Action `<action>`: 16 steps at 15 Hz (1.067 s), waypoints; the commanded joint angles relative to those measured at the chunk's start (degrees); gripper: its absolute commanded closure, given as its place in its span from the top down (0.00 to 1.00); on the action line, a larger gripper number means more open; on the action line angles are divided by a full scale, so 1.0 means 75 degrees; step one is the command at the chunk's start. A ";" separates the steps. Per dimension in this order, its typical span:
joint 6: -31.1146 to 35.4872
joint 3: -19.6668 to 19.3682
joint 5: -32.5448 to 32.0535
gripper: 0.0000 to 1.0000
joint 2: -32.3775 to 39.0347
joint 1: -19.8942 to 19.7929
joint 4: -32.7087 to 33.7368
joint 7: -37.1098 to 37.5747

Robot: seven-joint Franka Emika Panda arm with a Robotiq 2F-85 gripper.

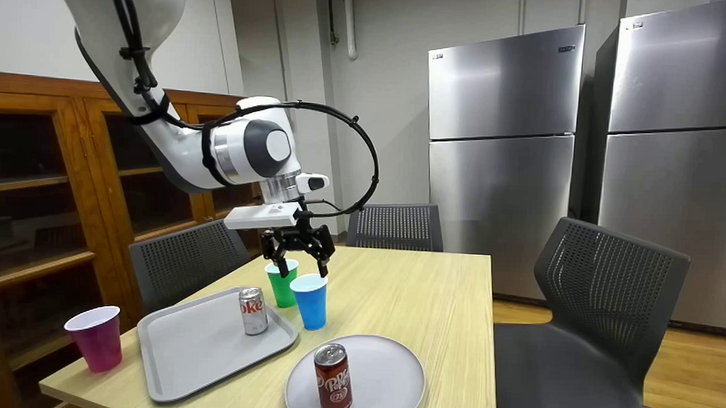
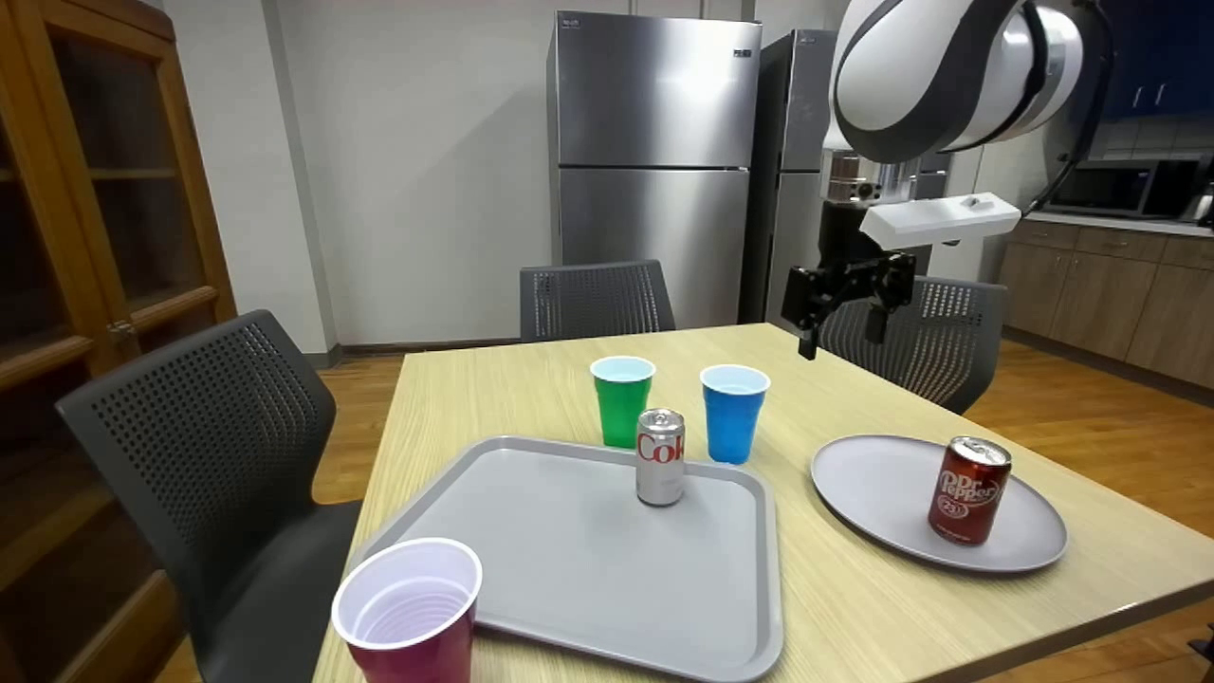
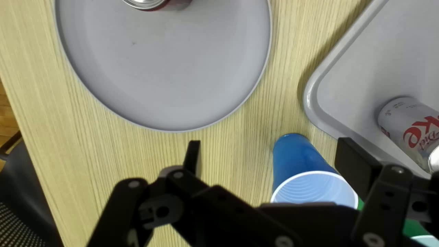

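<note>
A black 2-fingered gripper (image 2: 841, 337) on a white robot arm (image 1: 262, 149) hovers over a pale wood-grain tabletop (image 1: 426, 297). Its fingers (image 3: 192, 156) stand spread, grasping nothing; the wide stance seems suited to an object of about a cup's breadth. Nearest is the blue plastic cup with a white interior (image 1: 310, 311), upright on the tabletop between a grey rectangular plastic tray (image 2: 569, 541) and a flat, round, grey plate (image 2: 873, 470). In the wrist view the cup's mouth appears between the fingers, yet an exterior view shows the gripper higher and to the side, apart from it; the exact height above the rim is hard to judge.

A green plastic cup (image 1: 283, 290) stands near the blue cup, just beside the tray. A silver metal Diet Coke can (image 2: 660, 465) stands on the tray near its corner, where the raised rim presumably guards against sliding. A dark red metal Dr Pepper can (image 2: 969, 493) stands off-centre on the plate. A purple plastic cup (image 1: 96, 345) stands beside the tray, well apart from the other 2 cups. All 3 cups rest mouth-up on their narrower bases, probably leaving their sides accessible.
</note>
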 commanded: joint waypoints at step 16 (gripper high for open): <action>-0.0020 -0.0004 -0.0053 1.00 -0.0376 -0.0485 -0.0449 -0.0728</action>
